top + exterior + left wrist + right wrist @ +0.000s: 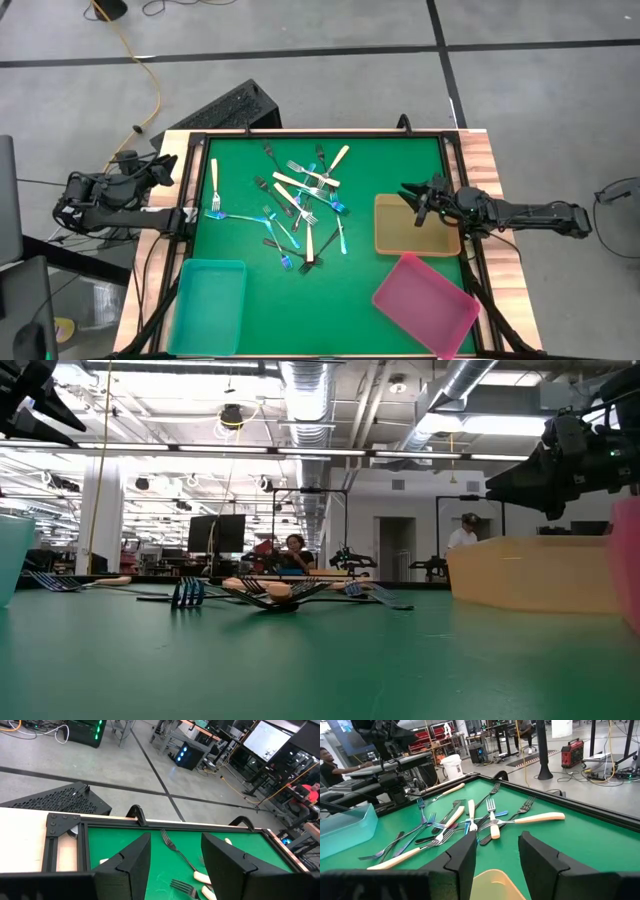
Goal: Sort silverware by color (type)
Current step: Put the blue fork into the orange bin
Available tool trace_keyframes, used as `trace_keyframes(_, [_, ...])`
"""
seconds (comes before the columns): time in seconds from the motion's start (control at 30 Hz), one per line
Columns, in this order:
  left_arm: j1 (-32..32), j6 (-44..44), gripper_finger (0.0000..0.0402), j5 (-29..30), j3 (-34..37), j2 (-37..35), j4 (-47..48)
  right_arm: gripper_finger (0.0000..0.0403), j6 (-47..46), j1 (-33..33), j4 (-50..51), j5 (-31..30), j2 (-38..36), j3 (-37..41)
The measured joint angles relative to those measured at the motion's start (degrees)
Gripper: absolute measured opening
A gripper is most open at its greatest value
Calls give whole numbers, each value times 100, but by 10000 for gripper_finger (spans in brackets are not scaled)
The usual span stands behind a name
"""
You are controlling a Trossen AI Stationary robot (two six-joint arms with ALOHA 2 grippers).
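Green felt covers the tabletop (400, 170), and in the high view the silverware (300, 205) lies heaped near the middle of it: cream-handled, dark metal and iridescent blue forks crossing one another. One cream-handled fork (214, 181) lies apart, on the heap's left-arm side. A tan tray (415, 226) sits on the heap's other side, a pink tray (425, 303) just beside the tan one toward the near edge, tilted, and a teal tray (208, 305) in the near corner on the left arm's side. All three trays hold no forks. The left hand (163, 172) hangs over the wooden border, well away from the heap, holding nothing. The right hand (413, 199) hovers over the tan tray's edge, also holding nothing.

Low view: the forks (270, 589) lie flat in a low tangle at mid-table, with the tan tray's wall (540, 572) to one side and the right hand (515, 482) above it, clear of the felt. People sit and stand in the room behind.

Left wrist view: two dark fingers (130, 865) stand well apart, with a dark fork (175, 847) on the felt showing between them.

Right wrist view: its fingers (465, 860) also stand apart, empty, above the tan tray's rim (492, 887), with the heap (470, 822) beyond and the teal tray (345, 832) farther off.
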State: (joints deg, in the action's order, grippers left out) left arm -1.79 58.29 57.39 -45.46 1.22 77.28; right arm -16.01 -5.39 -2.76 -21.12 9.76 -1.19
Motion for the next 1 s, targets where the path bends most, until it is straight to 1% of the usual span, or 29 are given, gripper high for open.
trace_keyframes(0.2, [-1,0,158,0,0,0,0,169,-11,-6,-77,-34,0,-2])
trace_keyframes(0.3, [-1,1,158,0,1,-1,0,169,-66,-59,-423,-133,-2,-2])
trace_keyframes(0.37, [1,-1,158,0,1,-1,0,169,-304,-86,-693,-131,-2,-2])
trace_keyframes(0.47, [0,0,158,0,1,0,1,169,-577,-85,-829,-130,-4,-2])
trace_keyframes(0.53, [-1,1,158,0,1,0,0,169,-541,-93,-959,-145,-2,-2])
trace_keyframes(0.6, [-1,0,158,0,0,0,1,169,-394,-145,-1082,-331,-5,-4])
trace_keyframes(0.67, [1,-1,158,0,1,-1,0,169,-457,-204,-1076,-523,-4,-4])
trace_keyframes(0.83, [0,1,158,0,-1,0,0,169,-789,-302,-1107,-479,-4,-4])
trace_keyframes(1.0, [0,1,158,0,-1,-1,0,169,-770,-292,-1490,-434,-4,-18])
